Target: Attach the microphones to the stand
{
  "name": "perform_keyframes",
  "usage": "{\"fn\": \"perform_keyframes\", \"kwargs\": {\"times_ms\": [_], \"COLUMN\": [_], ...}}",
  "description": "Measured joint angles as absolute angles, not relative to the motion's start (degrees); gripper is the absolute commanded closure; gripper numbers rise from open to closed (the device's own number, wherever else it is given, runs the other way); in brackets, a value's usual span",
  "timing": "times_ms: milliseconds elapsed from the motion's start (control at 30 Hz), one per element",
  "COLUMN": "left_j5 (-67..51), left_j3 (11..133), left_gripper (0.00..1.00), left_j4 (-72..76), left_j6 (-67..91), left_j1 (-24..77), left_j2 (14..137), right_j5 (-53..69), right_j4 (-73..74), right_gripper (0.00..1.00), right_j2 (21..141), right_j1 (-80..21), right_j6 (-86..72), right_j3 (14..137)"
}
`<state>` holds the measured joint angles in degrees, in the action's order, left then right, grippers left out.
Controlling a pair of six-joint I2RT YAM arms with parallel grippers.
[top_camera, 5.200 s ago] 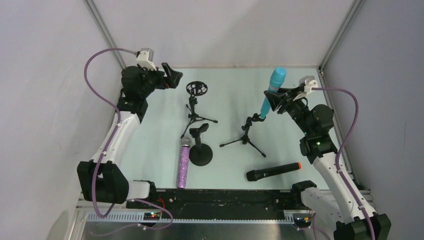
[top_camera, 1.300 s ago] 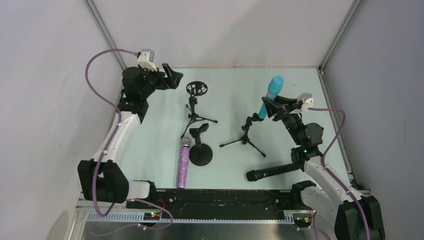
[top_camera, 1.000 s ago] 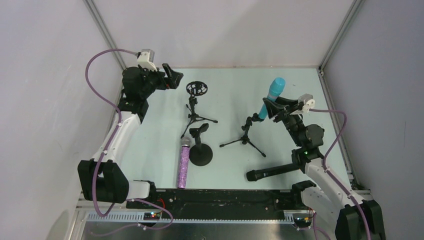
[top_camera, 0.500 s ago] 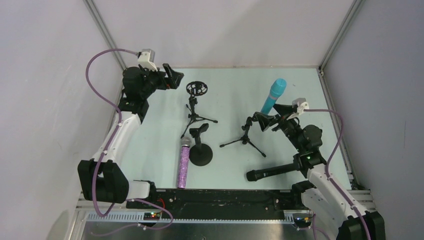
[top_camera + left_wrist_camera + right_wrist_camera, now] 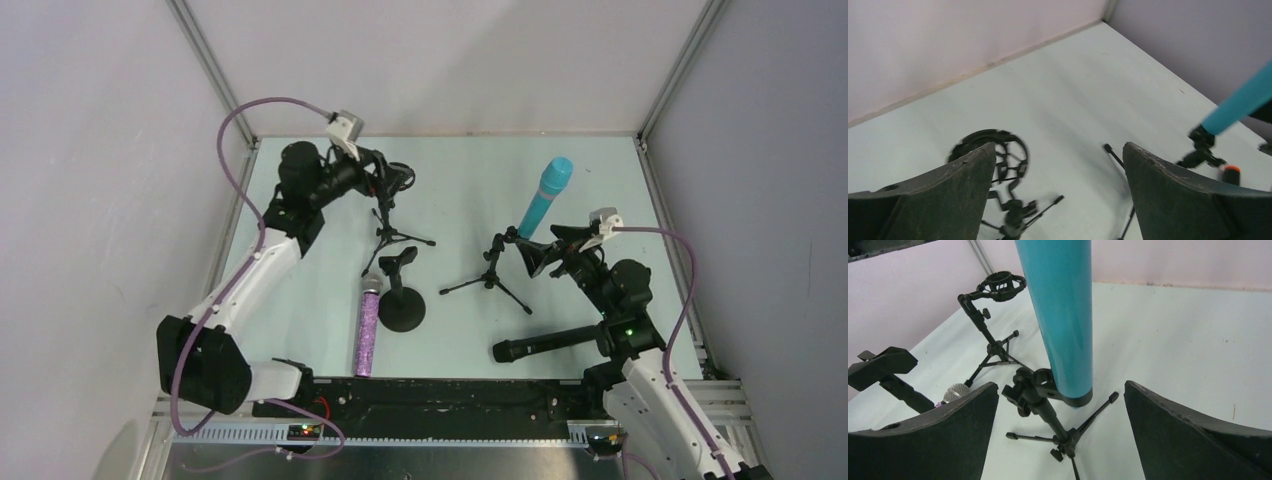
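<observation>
Pale green table [image 5: 460, 180] with plain grey walls [image 5: 450, 60] behind it, seen from above. At the far right, the cyan microphone [image 5: 543, 200] stood tilted, its lower end seated in the clip of a small tripod stand [image 5: 490, 275]. The right gripper [image 5: 1060, 385] hovered just near of that stand, fingers spread wide and holding nothing, the cyan barrel ahead of the gap and untouched.

The black microphone [image 5: 545, 343], with an orange end ring, lay flat at the near right. The purple microphone [image 5: 366, 335] lay flat near the centre-left, its mesh head beside a round-base stand [image 5: 402, 305]. The left gripper [image 5: 1058, 150], also wide open and empty, hung by the ring of a shock-mount stand [image 5: 388, 232] at the far left.

Both loose microphones looked rigid, smooth and round, so likely to roll or slip. The safest hold seemed to be across the middle of the barrel, away from the mesh head, which might dent. All three stands looked light and easy to tip.
</observation>
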<state>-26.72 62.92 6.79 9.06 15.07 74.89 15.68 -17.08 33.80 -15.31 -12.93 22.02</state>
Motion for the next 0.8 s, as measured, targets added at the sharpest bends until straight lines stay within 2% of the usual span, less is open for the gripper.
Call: {"fn": "perform_keyframes", "kwargs": {"times_ms": [400,800], "left_j5": [-36.8,-40.2], "left_j3": [60.7,63.6], "left_gripper": [0.00,0.01], "left_j4": [7.8,8.6], "left_j6": [-3.5,-7.6], "left_j1": [28.2,38.5], "left_j2": [74.9,83.1], "right_j5": [14.5,13.2], "right_j4": [-3.8,3.9], "right_gripper": [0.01,0.01], "right_j2": [21.8,20.2], "right_j1": [-15.3,-15.1], "right_j6": [-14.4,-18.7], "right_j3": [21.3,18.5]}}
